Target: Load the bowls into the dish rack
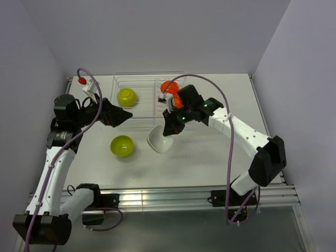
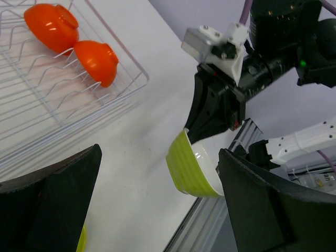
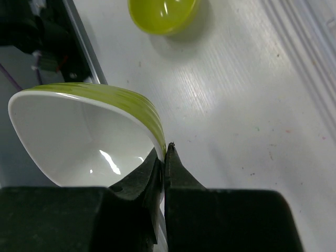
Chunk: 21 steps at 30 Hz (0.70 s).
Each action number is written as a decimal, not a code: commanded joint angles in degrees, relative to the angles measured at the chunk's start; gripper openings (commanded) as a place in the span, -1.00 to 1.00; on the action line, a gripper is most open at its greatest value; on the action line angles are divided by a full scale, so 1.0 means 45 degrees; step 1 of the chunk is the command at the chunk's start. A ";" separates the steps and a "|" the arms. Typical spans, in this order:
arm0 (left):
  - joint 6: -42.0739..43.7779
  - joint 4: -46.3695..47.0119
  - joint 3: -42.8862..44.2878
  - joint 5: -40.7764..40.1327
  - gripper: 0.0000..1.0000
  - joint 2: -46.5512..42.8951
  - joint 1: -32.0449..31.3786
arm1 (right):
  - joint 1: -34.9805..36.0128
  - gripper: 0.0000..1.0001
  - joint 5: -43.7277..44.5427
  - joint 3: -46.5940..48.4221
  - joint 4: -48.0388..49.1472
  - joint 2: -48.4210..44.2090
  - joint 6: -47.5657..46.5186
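From above, my right end effector [image 1: 169, 127] is clamped on the rim of a tilted green bowl [image 1: 160, 140] at 6 o'clock from the rack [image 1: 144, 86]. I judge the rim grip leaves its body free to slot between wires. My left end effector [image 1: 123, 116] hangs wide apart beside the rack.

Left wrist: two orange bowls [image 2: 97, 60] lean in the rack at 10 o'clock.

Right wrist: a lime bowl [image 3: 163, 13] sits on the bench [image 3: 236, 105] at 12 o'clock.

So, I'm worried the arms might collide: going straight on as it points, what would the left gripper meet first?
Probably the lime-green ribbed plastic bowl with a white inside, pinched at its rim by the shut right gripper; the open left gripper faces it, though depth is unclear.
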 commanded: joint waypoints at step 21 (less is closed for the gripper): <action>-0.4564 0.3642 0.2577 -0.0266 0.99 0.3370 -0.3677 | -0.4518 -1.00 -0.5695 0.1865 0.3979 -0.0383 0.5107</action>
